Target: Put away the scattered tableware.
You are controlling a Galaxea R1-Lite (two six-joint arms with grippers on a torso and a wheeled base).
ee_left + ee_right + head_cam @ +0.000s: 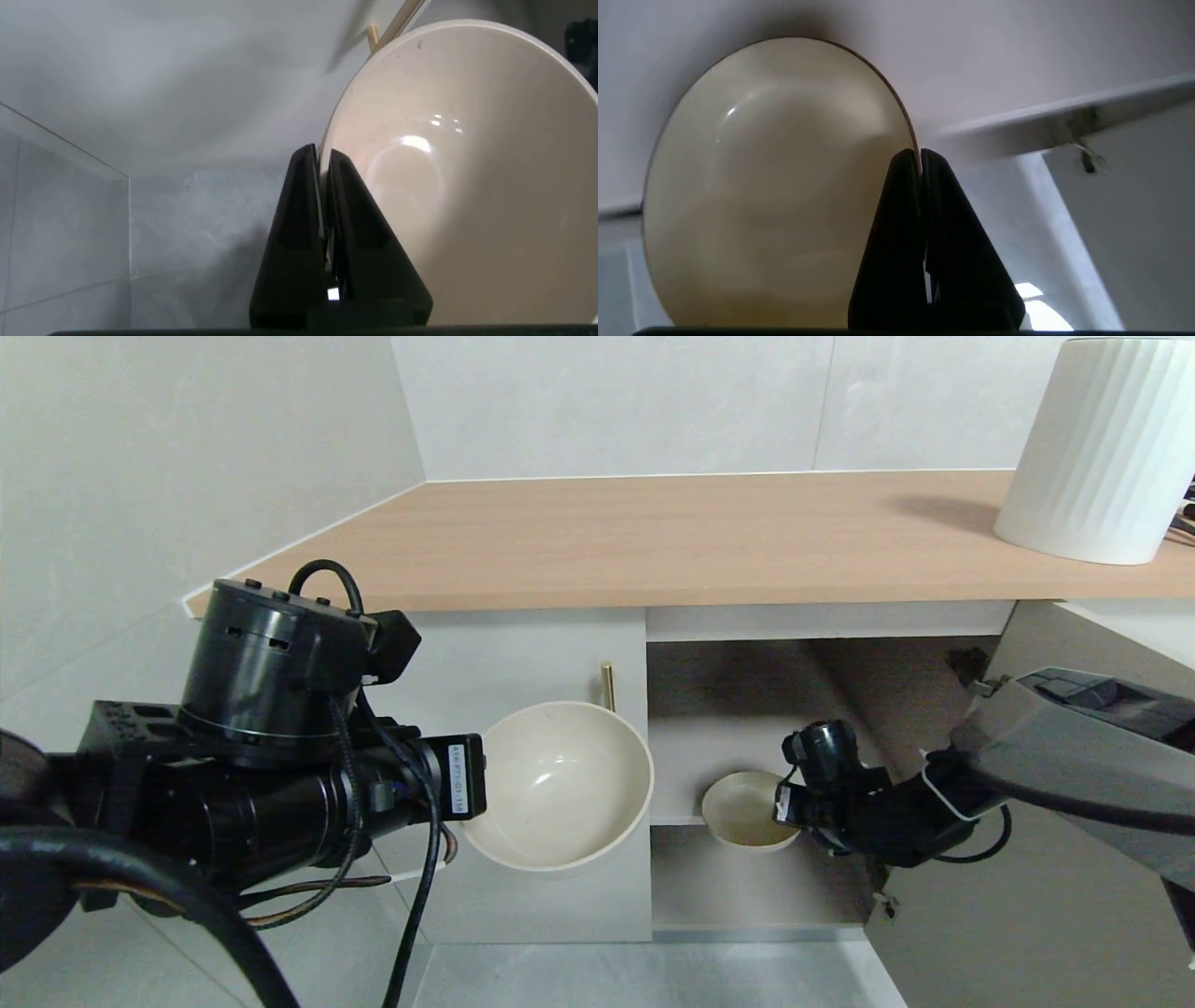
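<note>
My left gripper point(471, 803) is shut on the rim of a large cream bowl point(558, 786), held tilted in front of the closed cabinet door. Its black fingers point(308, 201) pinch that bowl's point(458, 177) edge. My right gripper point(782, 803) is inside the open cabinet, shut on the rim of a smaller cream bowl point(744, 810) at the shelf's front edge. Up close, the rim of the small bowl point(766, 177) sits between the right fingers point(906, 201).
A wooden countertop point(653, 537) runs above the cabinet, with a white ribbed container point(1102, 448) at its far right. The closed door carries a brass handle point(607, 686). The open cabinet door point(1036, 896) stands to the right. Tiled floor lies below.
</note>
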